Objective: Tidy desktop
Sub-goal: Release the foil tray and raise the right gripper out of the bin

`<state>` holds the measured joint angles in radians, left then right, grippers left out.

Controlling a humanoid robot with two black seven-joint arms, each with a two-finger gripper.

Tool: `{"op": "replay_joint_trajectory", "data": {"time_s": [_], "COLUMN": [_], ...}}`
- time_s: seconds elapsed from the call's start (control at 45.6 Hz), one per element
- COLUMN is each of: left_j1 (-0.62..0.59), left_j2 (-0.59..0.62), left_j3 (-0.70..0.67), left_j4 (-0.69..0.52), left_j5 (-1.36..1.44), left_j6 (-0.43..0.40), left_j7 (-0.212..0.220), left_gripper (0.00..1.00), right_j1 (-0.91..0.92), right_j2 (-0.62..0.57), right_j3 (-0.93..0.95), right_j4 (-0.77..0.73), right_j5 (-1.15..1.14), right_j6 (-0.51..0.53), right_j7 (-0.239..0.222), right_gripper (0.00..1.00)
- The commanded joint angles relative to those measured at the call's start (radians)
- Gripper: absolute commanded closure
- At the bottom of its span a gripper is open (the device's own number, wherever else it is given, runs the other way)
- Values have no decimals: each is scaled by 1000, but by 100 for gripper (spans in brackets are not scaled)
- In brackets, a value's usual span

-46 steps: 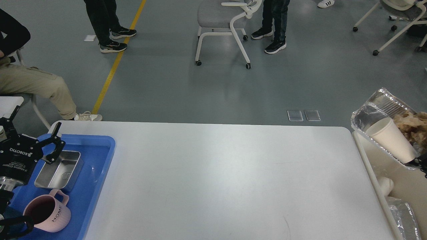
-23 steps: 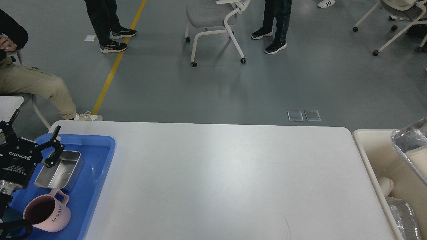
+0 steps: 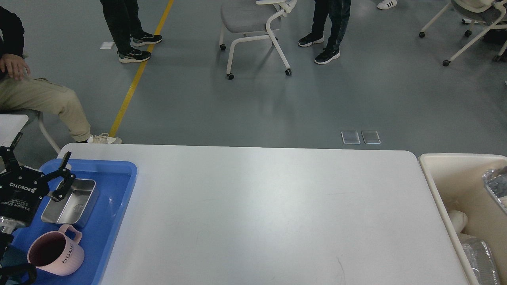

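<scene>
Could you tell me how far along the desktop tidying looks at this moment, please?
It looks nearly finished. The large white desktop carries only the blue plastic tray, holding the steel rectangular container, the pink handled mug and a dark teal object. Crumpled foil trays lie in the cream bin. The left gripper is open and holds nothing; the right gripper is out of view. Little seems left.

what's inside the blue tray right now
The blue tray holds a steel container and a pink mug. My left gripper covers its left part, so a dark teal object there is partly hidden.
</scene>
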<state>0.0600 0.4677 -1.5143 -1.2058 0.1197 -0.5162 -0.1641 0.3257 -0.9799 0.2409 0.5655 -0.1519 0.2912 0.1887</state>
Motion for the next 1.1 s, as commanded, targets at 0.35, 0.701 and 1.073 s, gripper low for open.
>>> {"op": "replay_joint_trajectory", "data": {"time_s": [0.35, 0.701, 1.073], "left_j1": [1, 1, 20], "left_j2": [3, 6, 11], "left_j3": [-1, -14, -18], "left_j4": [2, 2, 3], "left_j5": [0, 1, 1], "left_j6": [2, -1, -5], "left_j7": [0, -2, -3], "left_gripper": [3, 3, 3], "right_j1": [7, 153, 409], "right_j2": [6, 106, 287], "right_j3": [9, 9, 144], "right_j4": [-7, -6, 24], "right_j5": [-15, -20, -14], "right_j6": [9, 5, 60], "right_j7": [-2, 5, -3], "right_gripper": [0, 0, 0]}}
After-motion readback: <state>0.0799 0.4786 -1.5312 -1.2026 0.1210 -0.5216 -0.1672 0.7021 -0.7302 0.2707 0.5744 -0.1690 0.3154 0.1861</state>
